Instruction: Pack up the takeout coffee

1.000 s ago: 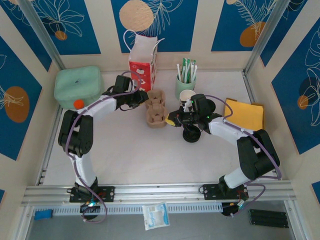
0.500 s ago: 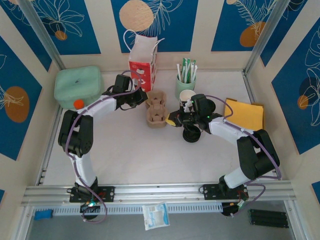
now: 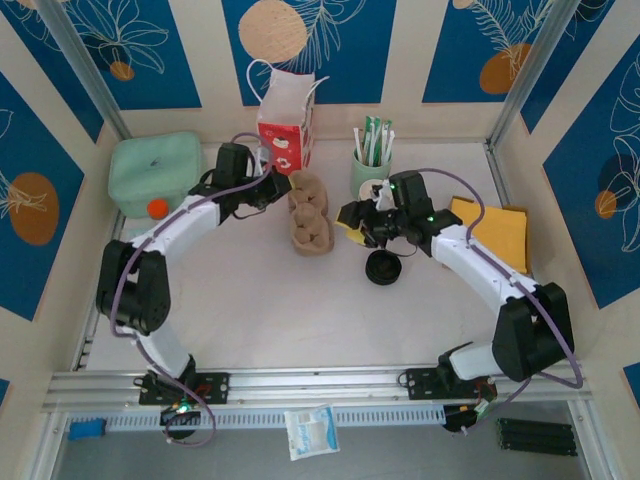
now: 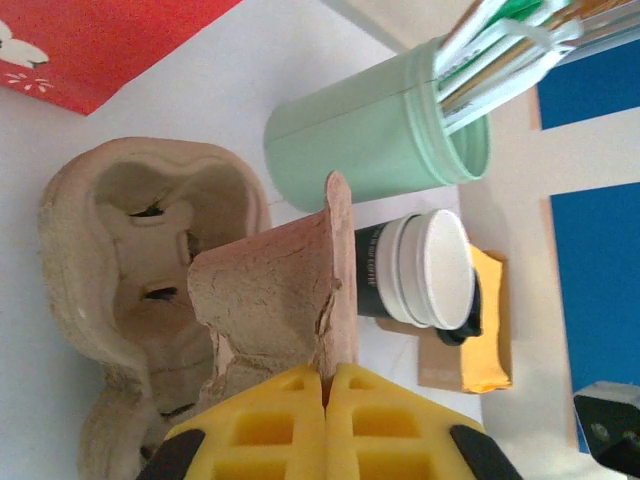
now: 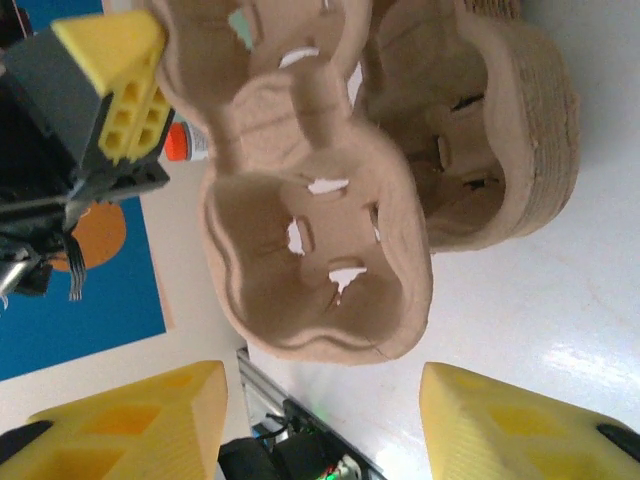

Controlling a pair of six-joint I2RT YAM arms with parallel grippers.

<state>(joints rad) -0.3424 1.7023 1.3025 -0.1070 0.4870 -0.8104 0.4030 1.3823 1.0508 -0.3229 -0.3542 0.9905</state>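
- We see the left pincer (image 4: 328, 376) closed on the thin side wall of a cardboard cup tray (image 4: 275, 290), its two yellow fingers pressed together over the torn edge.
- From above, that left pincer (image 3: 277, 188) sits at the far end of the stack of trays (image 3: 310, 228), near the red and white carton (image 3: 285, 128).
- The right pincer (image 5: 322, 388) is open: its yellow fingers (image 5: 140, 420) stand well apart with nothing between them, facing the held tray (image 5: 310, 220) from the other side.
- The takeout coffee (image 3: 383, 268) stands on the table (image 3: 260, 310), showing us its round black lid, under the right arm and apart from the right pincer (image 3: 349, 217).
- Beyond the trays we see the mint cup of sticks (image 4: 380, 140), with the black paper cup (image 4: 410, 270) just beside it and yellow napkins (image 4: 492, 330) behind.
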